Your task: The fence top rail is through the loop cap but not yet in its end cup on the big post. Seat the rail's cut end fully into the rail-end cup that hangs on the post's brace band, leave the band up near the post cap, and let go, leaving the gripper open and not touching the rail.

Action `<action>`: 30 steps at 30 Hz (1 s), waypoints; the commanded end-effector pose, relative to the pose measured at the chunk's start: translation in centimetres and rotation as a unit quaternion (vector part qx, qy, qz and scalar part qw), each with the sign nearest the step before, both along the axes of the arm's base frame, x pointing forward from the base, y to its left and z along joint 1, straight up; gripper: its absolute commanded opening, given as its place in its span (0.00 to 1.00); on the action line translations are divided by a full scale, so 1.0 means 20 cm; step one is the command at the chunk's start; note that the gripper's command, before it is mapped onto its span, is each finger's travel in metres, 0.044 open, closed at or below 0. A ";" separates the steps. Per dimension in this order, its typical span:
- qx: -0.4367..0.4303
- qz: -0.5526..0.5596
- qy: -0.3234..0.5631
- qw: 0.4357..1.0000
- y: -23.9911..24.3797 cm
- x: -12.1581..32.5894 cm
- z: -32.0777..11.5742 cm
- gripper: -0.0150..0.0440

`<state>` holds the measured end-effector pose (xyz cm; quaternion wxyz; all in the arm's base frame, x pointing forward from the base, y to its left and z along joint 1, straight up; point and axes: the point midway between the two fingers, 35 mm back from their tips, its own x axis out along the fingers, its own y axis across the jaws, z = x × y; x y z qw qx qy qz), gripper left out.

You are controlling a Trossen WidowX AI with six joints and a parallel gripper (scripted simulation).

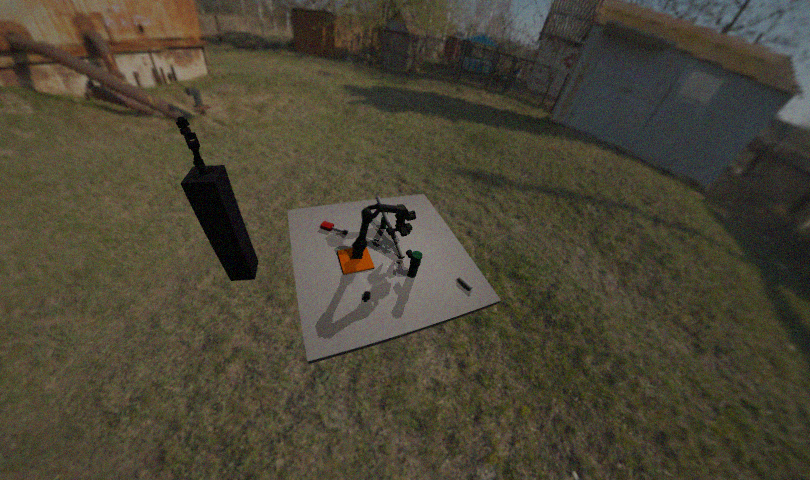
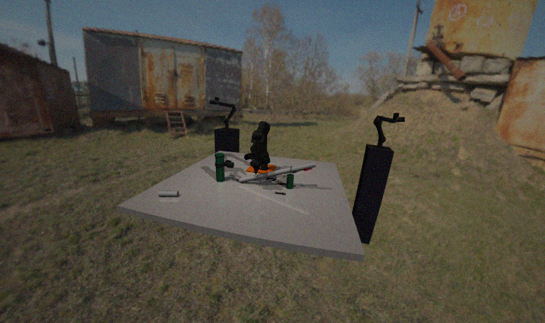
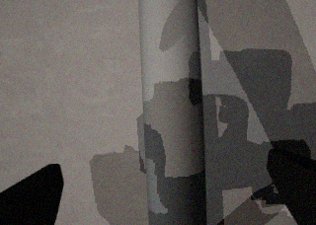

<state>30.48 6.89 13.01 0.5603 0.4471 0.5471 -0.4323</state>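
The grey rail (image 1: pixel 394 237) (image 2: pixel 278 172) (image 3: pixel 168 62) slants through the loop cap on the small green post (image 2: pixel 290 182). Its cut end is low, near the table beside the big post's foot, and its other end is raised. The big green post (image 1: pixel 414 267) (image 2: pixel 220 174) stands upright. Its dark brace band (image 2: pixel 218 163) is up near the cap, and the rail-end cup (image 1: pixel 409 253) (image 2: pixel 229 163) hangs on the side facing the rail, higher than the cut end. My gripper (image 1: pixel 404 230) (image 2: pixel 256 171) (image 3: pixel 168 166) is open above the rail, its fingers either side of it in the wrist view. Nothing is held.
An orange base plate (image 1: pixel 364 267) (image 2: pixel 249 169) lies under my arm. A short grey tube (image 1: pixel 464 284) (image 2: pixel 168 194), a red-handled tool (image 1: pixel 326 226), a small black part (image 1: pixel 366 296) and a bolt (image 2: pixel 280 193) lie on the table. Black pedestals (image 1: pixel 219 220) (image 2: pixel 373 192) stand beyond its edges.
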 end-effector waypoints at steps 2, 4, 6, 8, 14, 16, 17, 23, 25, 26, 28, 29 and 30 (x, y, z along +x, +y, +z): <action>-0.001 -0.002 0.003 1.000 0.00 -0.01 -0.05 1.00; -0.001 -0.002 0.003 1.000 0.00 -0.01 -0.06 1.00; -0.001 -0.002 0.003 1.000 0.00 0.00 -0.07 1.00; -0.001 -0.002 0.003 1.000 0.00 0.00 -0.08 1.00; -0.001 -0.002 0.003 1.000 0.00 0.00 -0.13 1.00; -0.001 -0.002 0.003 1.000 0.00 0.00 -0.15 1.00; -0.001 -0.002 0.003 1.000 0.00 0.00 -0.16 1.00; -0.001 -0.002 0.003 1.000 0.00 0.00 -0.21 1.00; -0.001 -0.002 0.003 1.000 0.00 0.00 -0.22 1.00; -0.001 -0.002 0.003 1.000 0.00 0.00 -0.23 1.00; -0.001 -0.002 0.003 1.000 0.00 0.00 -0.25 1.00; -0.001 -0.002 0.003 1.000 0.00 0.00 -0.26 1.00; -0.001 -0.002 0.003 1.000 0.00 0.00 -0.26 1.00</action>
